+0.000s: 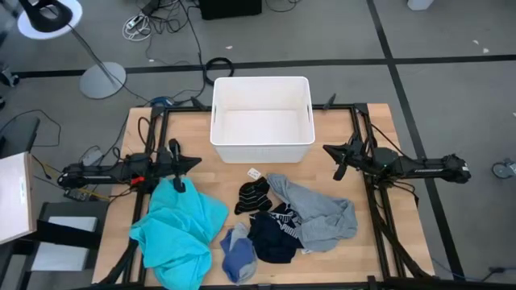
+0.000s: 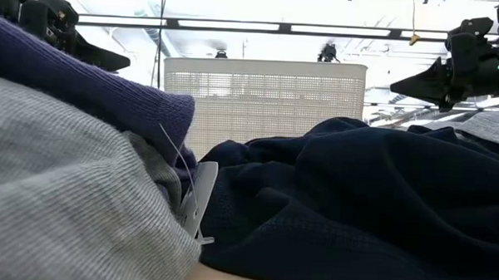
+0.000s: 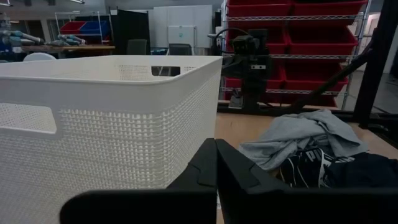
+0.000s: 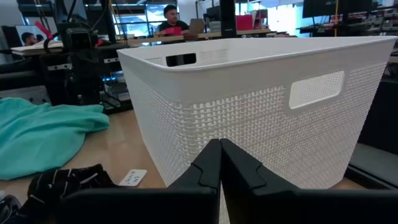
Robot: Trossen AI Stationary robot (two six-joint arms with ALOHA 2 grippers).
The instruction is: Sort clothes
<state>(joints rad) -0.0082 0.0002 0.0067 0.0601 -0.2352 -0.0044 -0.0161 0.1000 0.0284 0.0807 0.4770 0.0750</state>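
Clothes all lie loose on the table in the lower half of the high view, none in the white bin [image 1: 262, 121] at upper centre. Turquoise shirt [image 1: 179, 232] spreads at lower left, its upper edge right under the left gripper [image 1: 176, 167]. To its right the pile is tangled: blue piece [image 1: 239, 254] at the bottom edge, dark navy piece with white print [image 1: 274, 234] touching it, striped socks [image 1: 253, 196] just above, grey top [image 1: 318, 213] draped against the navy piece on the right. A small white tag [image 1: 254, 172] sits between socks and bin. Both arms wait either side of the bin, right gripper [image 1: 342, 159] at centre right; each wrist view shows its own fingers pressed together, holding nothing. Your risks, as I judge them: grey, navy and blue overlap, so a pinch at any seam may lift two garments together and drop them in the wrong group. Socks are small and lie against the grey sleeve, so a wide grab could snag both. The shirt is big and floppy; lifted by one corner it will likely trail across the pile and drag the blue piece. The bin wall stands close ahead of both grippers, so a forward sweep could shove it. Fabric fills the low view, so you get no depth check from there.
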